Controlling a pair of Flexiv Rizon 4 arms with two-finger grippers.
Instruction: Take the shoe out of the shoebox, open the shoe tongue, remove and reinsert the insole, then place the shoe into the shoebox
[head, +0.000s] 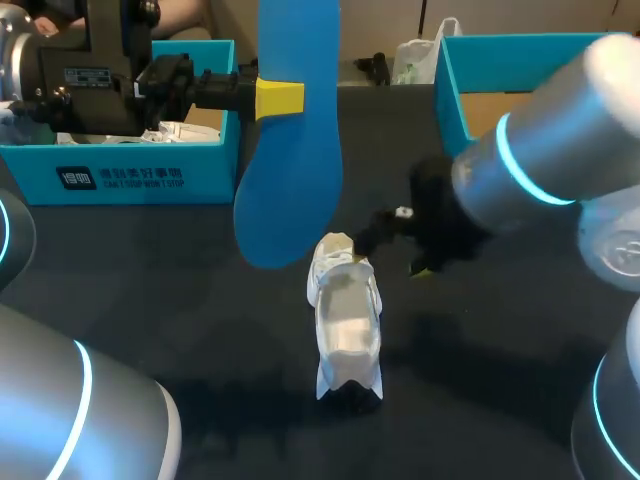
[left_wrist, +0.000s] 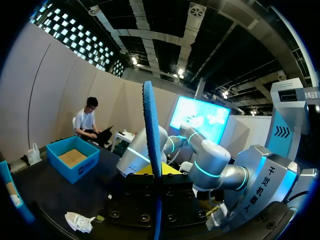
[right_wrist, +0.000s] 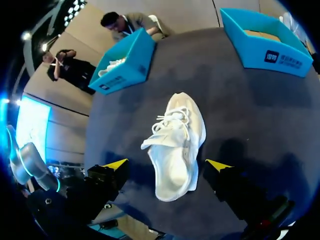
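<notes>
The shoe (head: 345, 320) lies out on the table (head: 180, 280) at centre; your left gripper (head: 275, 98), at twelve o'clock, pinches the removed blue insole (head: 295, 170). Your right gripper (right_wrist: 167, 165) hangs open clear of the shoe; reinserting and reboxing remain.

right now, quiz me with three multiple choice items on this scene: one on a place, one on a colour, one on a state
1. Where is the white shoe? A on the floor; B on the table; C lifted in the air.
2. What colour is the insole? A blue; B white; C black.
3. The left end effector is: A open and empty; B out of view; C shut on the insole.
Answers: 1 B, it lies on the dark tabletop. 2 A, it shows bright blue in the head view. 3 C, it clamps the insole, held upright above the table.
</notes>
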